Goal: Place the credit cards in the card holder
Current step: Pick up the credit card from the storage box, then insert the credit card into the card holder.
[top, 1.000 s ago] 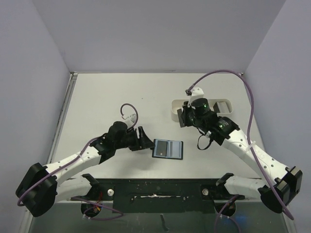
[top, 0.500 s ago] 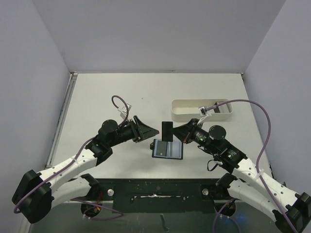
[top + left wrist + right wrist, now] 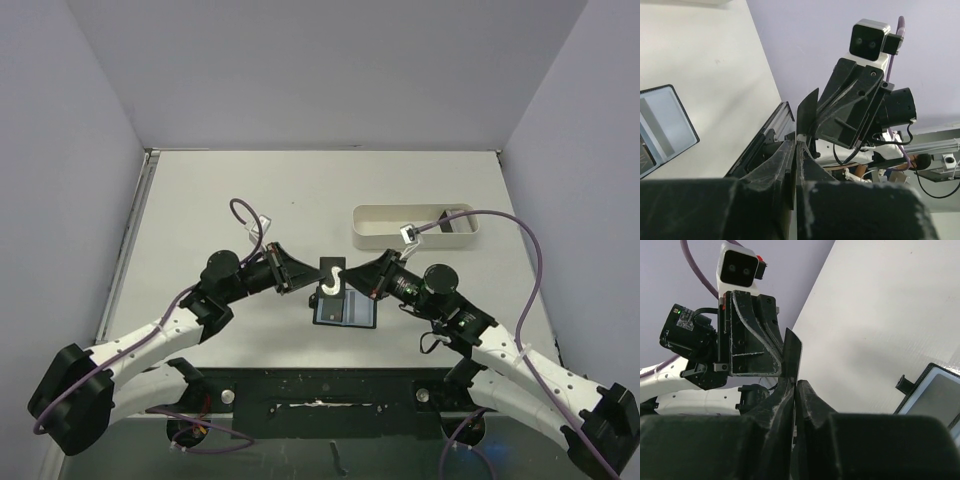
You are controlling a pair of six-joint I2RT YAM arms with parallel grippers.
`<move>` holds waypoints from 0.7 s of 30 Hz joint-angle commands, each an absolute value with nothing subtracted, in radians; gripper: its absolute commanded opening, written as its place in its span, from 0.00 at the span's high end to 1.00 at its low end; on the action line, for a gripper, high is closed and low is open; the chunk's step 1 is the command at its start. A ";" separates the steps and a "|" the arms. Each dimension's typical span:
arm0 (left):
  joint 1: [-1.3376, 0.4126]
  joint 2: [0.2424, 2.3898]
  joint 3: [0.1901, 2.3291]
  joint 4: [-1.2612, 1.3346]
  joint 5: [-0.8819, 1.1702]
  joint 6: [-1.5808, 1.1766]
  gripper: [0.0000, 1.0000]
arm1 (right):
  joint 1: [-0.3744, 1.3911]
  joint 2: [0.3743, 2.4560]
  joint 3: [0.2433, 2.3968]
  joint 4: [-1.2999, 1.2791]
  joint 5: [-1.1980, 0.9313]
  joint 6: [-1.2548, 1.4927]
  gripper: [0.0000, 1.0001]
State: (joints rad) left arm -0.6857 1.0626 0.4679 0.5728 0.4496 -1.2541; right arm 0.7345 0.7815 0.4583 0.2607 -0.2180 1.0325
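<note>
One credit card hangs upright over the open black card holder, which lies flat on the table with its bluish-grey pockets showing. My left gripper is shut on the card's left edge and my right gripper is shut on its right edge. The left wrist view has the card edge-on above the closed left gripper, with the holder at the left. From the right wrist the card rises out of the closed right gripper, and the holder sits at the lower right.
A long white oval tray stands at the back right with a grey card inside. The table's left edge has a raised rail. Purple cables loop above both wrists.
The right gripper brought the card from the tray to above the holder. The left gripper moved right to meet it and shut on the card's other edge.
</note>
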 commanded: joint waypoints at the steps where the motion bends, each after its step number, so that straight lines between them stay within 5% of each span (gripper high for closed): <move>1: -0.685 1.036 0.477 0.585 0.442 -1.221 1.00 | 0.751 0.780 0.478 0.261 -0.199 1.034 0.90; 7: -0.685 1.060 0.491 0.479 0.414 -1.160 1.00 | 0.756 0.734 0.533 -0.014 -0.060 0.978 0.58; 21: -0.715 1.301 0.577 0.355 0.405 -1.056 1.00 | 0.774 0.836 0.554 -0.335 0.229 0.942 0.66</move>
State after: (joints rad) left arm -0.7010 1.2514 0.5205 0.3271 0.4080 -1.1103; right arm 0.7582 0.7876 0.5163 -0.2943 0.1230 0.9668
